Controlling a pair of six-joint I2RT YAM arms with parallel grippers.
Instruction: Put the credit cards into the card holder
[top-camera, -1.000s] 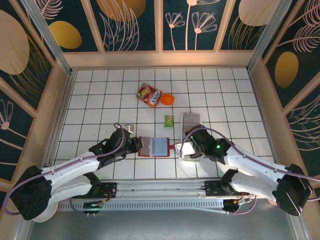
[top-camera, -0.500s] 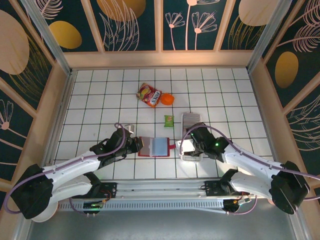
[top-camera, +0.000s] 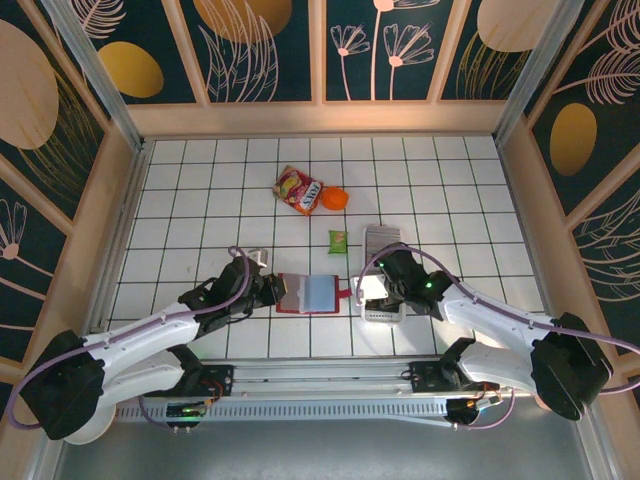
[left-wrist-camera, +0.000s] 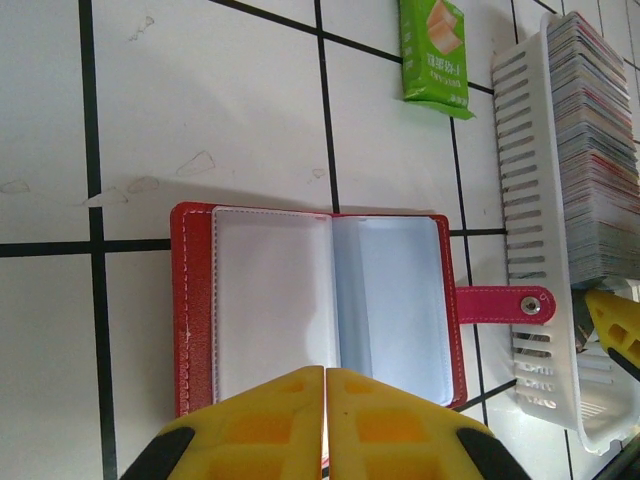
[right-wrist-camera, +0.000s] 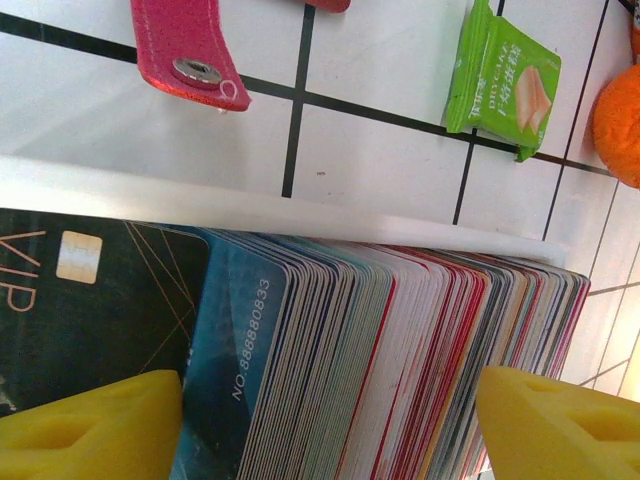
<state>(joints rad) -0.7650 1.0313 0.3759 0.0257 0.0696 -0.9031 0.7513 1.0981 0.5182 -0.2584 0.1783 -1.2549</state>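
1. Red leather-look card holder (top-camera: 312, 293) lies open and flat on the tiled table, near the middle. Its pale pockets face up and its snap tab (left-wrist-camera: 505, 303) points right toward the white tray (left-wrist-camera: 525, 200).
2. My left pincer (left-wrist-camera: 325, 372) is closed, pads pressed together with nothing between them, poised at the holder's near edge. Whether it touches the cover I cannot tell.
3. The credit cards (right-wrist-camera: 400, 350) stand packed on edge in the tray, just right of the holder. No card shows in the pockets.
4. My right pincer (right-wrist-camera: 325, 400) is spread wide over the stack, one finger to each side, gripping nothing.
5. I judge the step in hand to be picking a first card, so the task is at its start.
6. The next move, as I see it, calls for narrowing onto a single card at the end of the stack, where a dark one marked VIP is outermost. It must lift clear of the tray without dragging its neighbours, then travel left to a pocket mouth.
7. The cards are thin and tightly packed, so several may come up together, and the light tray may shift.
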